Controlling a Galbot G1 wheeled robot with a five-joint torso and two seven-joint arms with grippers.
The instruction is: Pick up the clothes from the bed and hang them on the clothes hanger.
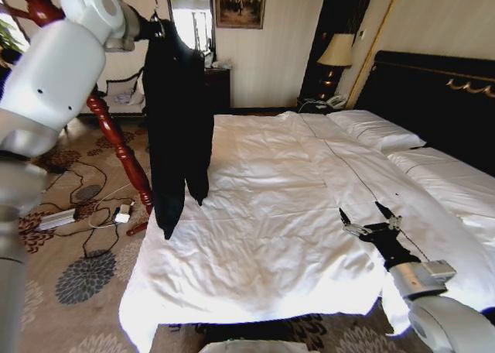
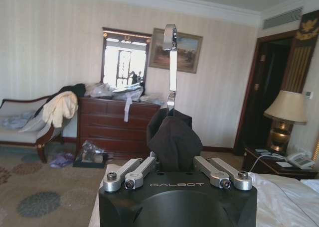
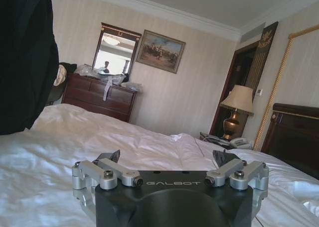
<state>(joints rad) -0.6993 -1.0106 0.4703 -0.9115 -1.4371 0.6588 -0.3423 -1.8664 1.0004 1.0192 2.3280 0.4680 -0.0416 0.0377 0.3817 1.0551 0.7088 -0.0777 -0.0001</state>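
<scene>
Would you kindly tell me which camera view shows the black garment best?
The head view: the clothes hang full length beside the bed. The left wrist view shows only their bunched top; the right wrist view, a dark edge.

Bed (image 1: pixel 263 214) is carrying rumpled white sheets (image 1: pixel 255 245); two white pillows (image 1: pixel 375 128) are lying by the black headboard (image 1: pixel 433 97).

A dark wooden dresser (image 2: pixel 117 127) stands against the striped far wall. A mirror (image 2: pixel 124 62) hangs directly above it, and a framed painting (image 2: pixel 183 50) hangs beside that. Crumpled cloth and bags (image 2: pixel 112 90) lie on the dresser top. A chair (image 2: pixel 30 127) draped with a cream garment (image 2: pixel 60 109) stands just beside the dresser. A table lamp (image 2: pixel 285 117) stands well apart from it, near a telephone (image 2: pixel 300 160).
</scene>
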